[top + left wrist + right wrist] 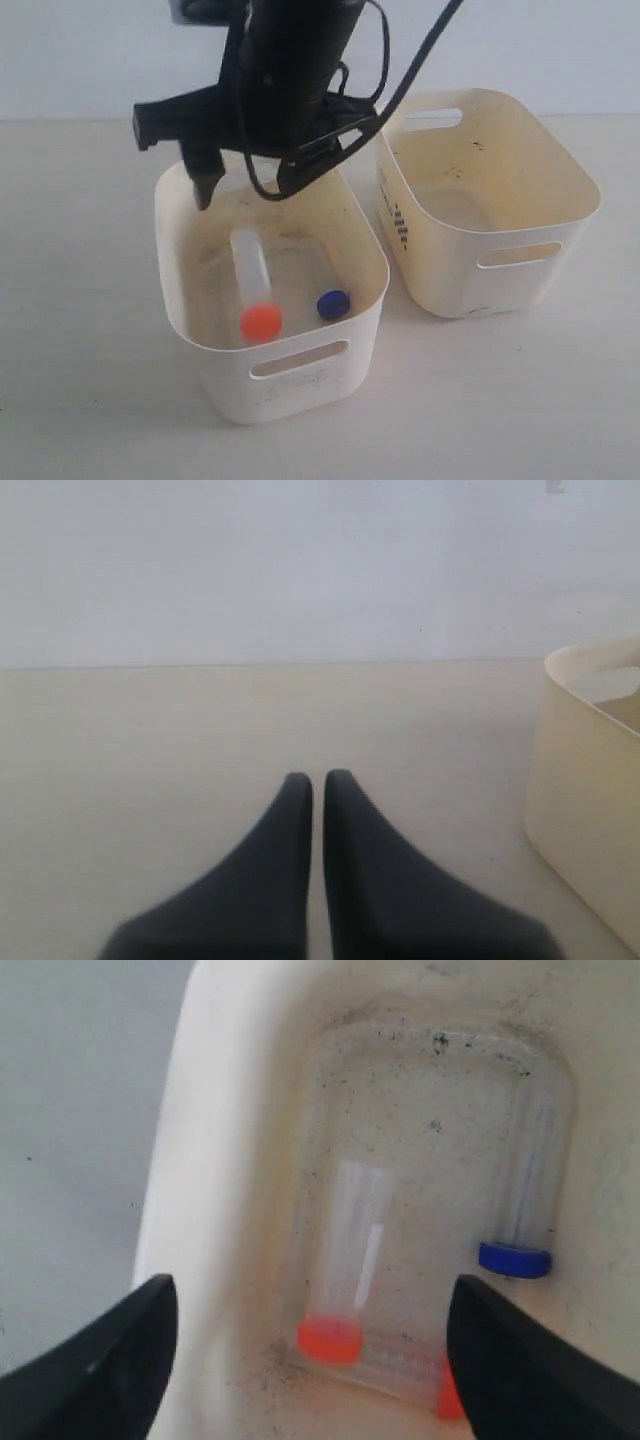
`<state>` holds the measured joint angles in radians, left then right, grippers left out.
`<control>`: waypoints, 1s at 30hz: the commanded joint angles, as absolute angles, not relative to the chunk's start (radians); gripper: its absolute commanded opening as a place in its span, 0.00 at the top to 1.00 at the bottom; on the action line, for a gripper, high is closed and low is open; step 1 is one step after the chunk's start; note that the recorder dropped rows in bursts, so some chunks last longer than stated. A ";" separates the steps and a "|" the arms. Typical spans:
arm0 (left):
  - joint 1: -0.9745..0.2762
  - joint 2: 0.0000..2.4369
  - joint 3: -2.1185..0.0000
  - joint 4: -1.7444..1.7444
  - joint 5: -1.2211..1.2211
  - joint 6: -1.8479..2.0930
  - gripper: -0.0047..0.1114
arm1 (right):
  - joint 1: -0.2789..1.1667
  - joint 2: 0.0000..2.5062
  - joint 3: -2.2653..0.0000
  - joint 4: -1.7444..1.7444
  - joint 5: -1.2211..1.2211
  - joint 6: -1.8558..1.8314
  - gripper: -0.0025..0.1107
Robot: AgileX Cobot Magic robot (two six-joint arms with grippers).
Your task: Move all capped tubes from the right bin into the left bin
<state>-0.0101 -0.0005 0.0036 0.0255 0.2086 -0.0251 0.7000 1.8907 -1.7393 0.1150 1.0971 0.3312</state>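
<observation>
A plain pale grey-white wall (60, 60) is rising behind a smooth cream tabletop (80, 300), both sitting in soft, even light.

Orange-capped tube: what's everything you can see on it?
The orange-capped tube is clear plastic with its round orange-red cap on. It is dropping toward the speckled floor of the left bin, cap toward the near wall, apart from the blue-capped tube. The right arm's open fingers hover above, touching nothing.

The right gripper (312, 1295) hangs over the left bin (215, 1140), jaws spread wide. Straight ahead of it, at twelve o'clock, an orange-capped tube (350, 1250) is dropping toward the speckled floor. A blue-capped tube (528, 1170) lies alongside at two o'clock, apart from it, both caps toward the gripper.
</observation>
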 commanded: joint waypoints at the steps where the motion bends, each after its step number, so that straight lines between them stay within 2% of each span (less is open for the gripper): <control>1: -0.010 0.000 0.000 0.019 0.202 -0.035 0.92 | 0.709 1.933 -1.733 0.083 1.098 0.334 0.39; 2: -0.010 0.000 0.000 0.019 0.202 -0.035 0.92 | 0.709 1.934 -1.733 0.061 1.089 0.334 0.43; 3: -0.010 0.000 0.000 0.019 0.202 -0.035 0.92 | 0.707 1.919 -1.733 0.014 1.081 0.318 0.53; 7: -0.010 0.000 0.000 0.019 0.202 -0.035 0.92 | 0.707 1.826 -1.733 -0.190 1.077 0.212 0.77; 13: -0.010 0.000 0.000 0.019 0.202 -0.035 0.92 | 0.674 1.754 -1.733 -0.352 1.042 0.159 0.98; 22: -0.010 0.000 0.000 0.019 0.202 -0.035 0.92 | 0.351 1.742 -1.733 -0.317 0.938 0.061 0.98; 27: -0.010 0.000 0.000 0.019 0.202 -0.035 0.92 | 0.150 1.787 -1.733 0.098 0.976 -0.359 0.98; 30: -0.010 0.000 0.000 0.019 0.202 -0.035 0.92 | 0.086 1.843 -1.733 0.236 1.058 -0.552 0.98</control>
<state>-0.0101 -0.0005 0.0036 0.0255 0.2086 -0.0251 0.1361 1.8023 -1.7330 0.1131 0.9971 -0.3664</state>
